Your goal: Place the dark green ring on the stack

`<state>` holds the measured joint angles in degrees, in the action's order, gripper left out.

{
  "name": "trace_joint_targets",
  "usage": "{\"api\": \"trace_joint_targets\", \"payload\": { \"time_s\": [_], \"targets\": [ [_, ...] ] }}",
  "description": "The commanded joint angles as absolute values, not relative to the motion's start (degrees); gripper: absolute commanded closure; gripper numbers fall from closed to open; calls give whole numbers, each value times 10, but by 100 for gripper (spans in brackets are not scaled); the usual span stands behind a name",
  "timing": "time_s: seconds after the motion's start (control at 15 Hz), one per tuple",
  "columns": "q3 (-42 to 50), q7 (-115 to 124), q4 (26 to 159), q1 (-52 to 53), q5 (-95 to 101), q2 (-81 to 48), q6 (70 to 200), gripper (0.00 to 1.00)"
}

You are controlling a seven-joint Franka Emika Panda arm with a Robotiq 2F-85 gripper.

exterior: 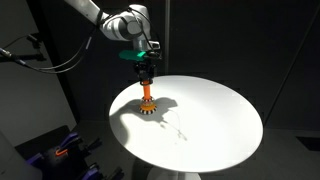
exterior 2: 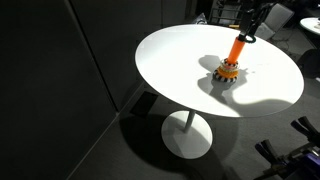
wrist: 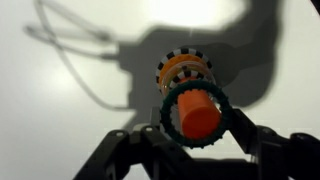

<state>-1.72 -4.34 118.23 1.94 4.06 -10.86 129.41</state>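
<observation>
The stack stands on the white round table: an orange peg on a black-and-white striped base with orange rings low down. It also shows in an exterior view and in the wrist view. My gripper hangs directly above the peg top. In the wrist view my gripper is shut on the dark green ring, which is lined up with the orange peg top. The ring is above the peg's upper end, held between the black fingers.
The white round table stands on a pedestal in a dark room. Cables and equipment lie on the floor beside it. The arm's shadow falls over the tabletop near the stack.
</observation>
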Motion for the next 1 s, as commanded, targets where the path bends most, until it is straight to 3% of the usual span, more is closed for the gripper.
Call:
{"api": "trace_joint_targets", "payload": {
  "time_s": [0.0, 0.93],
  "targets": [
    [-18, -18, 1161, 26, 46, -122, 1288, 55],
    [-18, -16, 1090, 23, 31, -160, 1167, 55]
  ]
}}
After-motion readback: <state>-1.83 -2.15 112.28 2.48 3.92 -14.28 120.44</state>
